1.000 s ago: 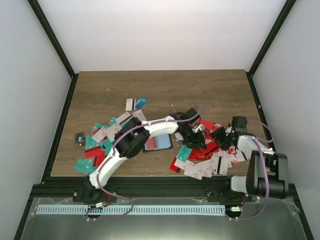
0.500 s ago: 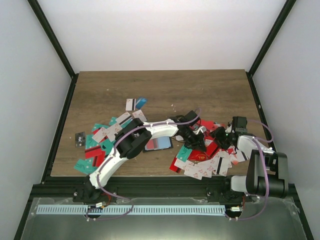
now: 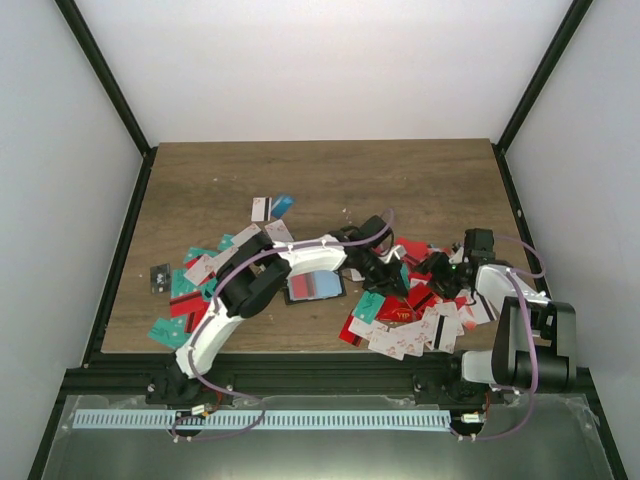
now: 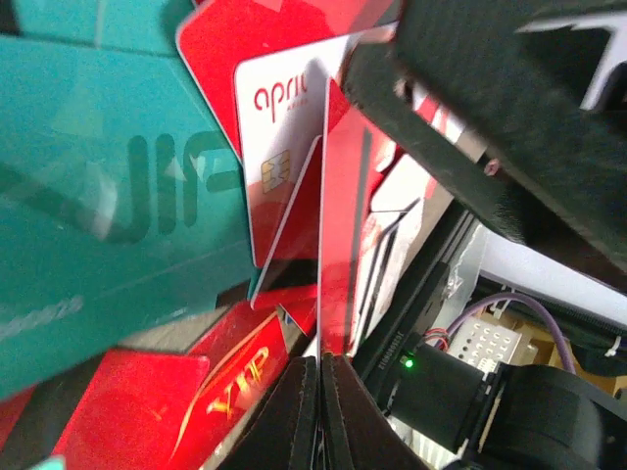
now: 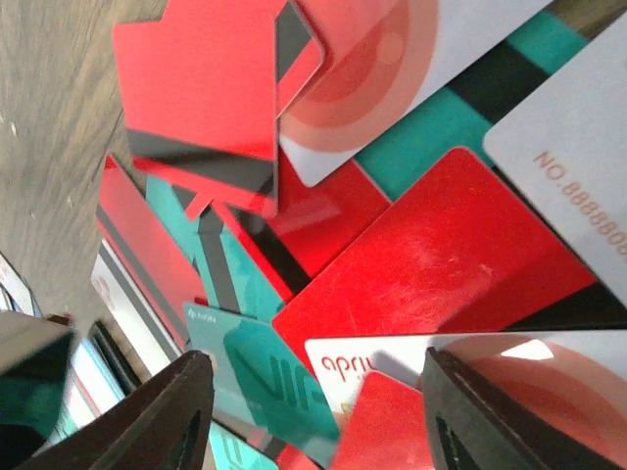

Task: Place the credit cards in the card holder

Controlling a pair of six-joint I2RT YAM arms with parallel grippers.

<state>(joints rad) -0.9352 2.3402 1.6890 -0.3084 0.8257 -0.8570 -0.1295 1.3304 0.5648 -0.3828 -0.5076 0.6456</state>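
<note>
The card holder lies open at the table's middle, showing pale blue and pink sleeves. My left gripper is just right of it, over the right-hand pile of credit cards. In the left wrist view it is shut on the edge of a red card, held upright above a white card, a teal card and a red VIP card. My right gripper is close beside it, open. Its fingers straddle red, teal and white cards.
A second pile of cards lies left of the holder. A few cards lie further back. A small black object sits near the left edge. Black frame posts stand at the table's corners. The two grippers nearly touch.
My left gripper has shifted slightly back and left with the red card, its elbow swinging left. My right gripper has edged a little left.
</note>
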